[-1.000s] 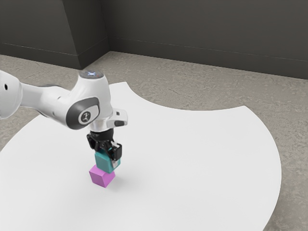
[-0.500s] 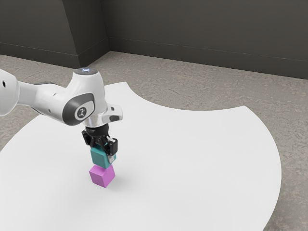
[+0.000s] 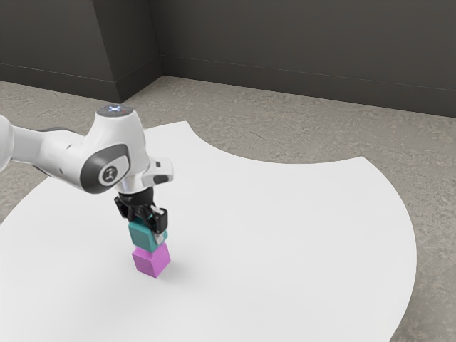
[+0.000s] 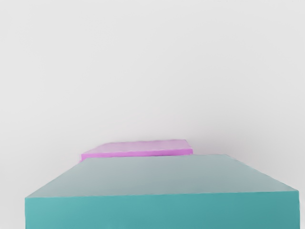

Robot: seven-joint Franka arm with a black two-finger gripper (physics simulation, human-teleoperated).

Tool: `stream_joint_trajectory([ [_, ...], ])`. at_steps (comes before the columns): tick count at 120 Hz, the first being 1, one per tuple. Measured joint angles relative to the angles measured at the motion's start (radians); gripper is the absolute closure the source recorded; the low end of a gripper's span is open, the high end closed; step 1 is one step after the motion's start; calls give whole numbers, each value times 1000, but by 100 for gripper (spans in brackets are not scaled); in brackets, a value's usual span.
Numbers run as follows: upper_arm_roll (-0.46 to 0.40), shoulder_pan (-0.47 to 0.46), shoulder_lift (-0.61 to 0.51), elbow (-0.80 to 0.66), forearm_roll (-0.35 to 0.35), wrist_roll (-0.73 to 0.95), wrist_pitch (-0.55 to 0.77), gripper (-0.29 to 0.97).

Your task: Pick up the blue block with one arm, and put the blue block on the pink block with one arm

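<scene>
A teal-blue block [image 3: 142,236] sits in my black gripper [image 3: 145,233], whose fingers are shut on its sides. Lower down and off to one side of it stands the pink block [image 3: 151,261] on the white table [image 3: 285,235]; the blue block is not yet over the pink top, shifted slightly toward the exterior view's left. In the wrist view the blue block [image 4: 162,191] lies large just under my hand, and a strip of the pink block [image 4: 138,149] pokes out beyond its far edge.
The white round table has a curved edge [image 3: 399,214] at the exterior view's right, with grey floor [image 3: 320,121] beyond. A dark wall [image 3: 285,43] runs along the back.
My arm has shifted toward the exterior view's left, carrying the blue block from a tilted spot beside the pink block's upper right to a spot further left, still not lined up over it.
</scene>
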Motion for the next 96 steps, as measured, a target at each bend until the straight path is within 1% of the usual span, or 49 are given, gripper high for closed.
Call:
stream_joint_trajectory([
  [13,13,13,0,-4,1,10,13,38],
  [47,15,67,-7,-15,1,27,35,38],
  [96,15,13,-8,-22,-2,44,49,36],
])
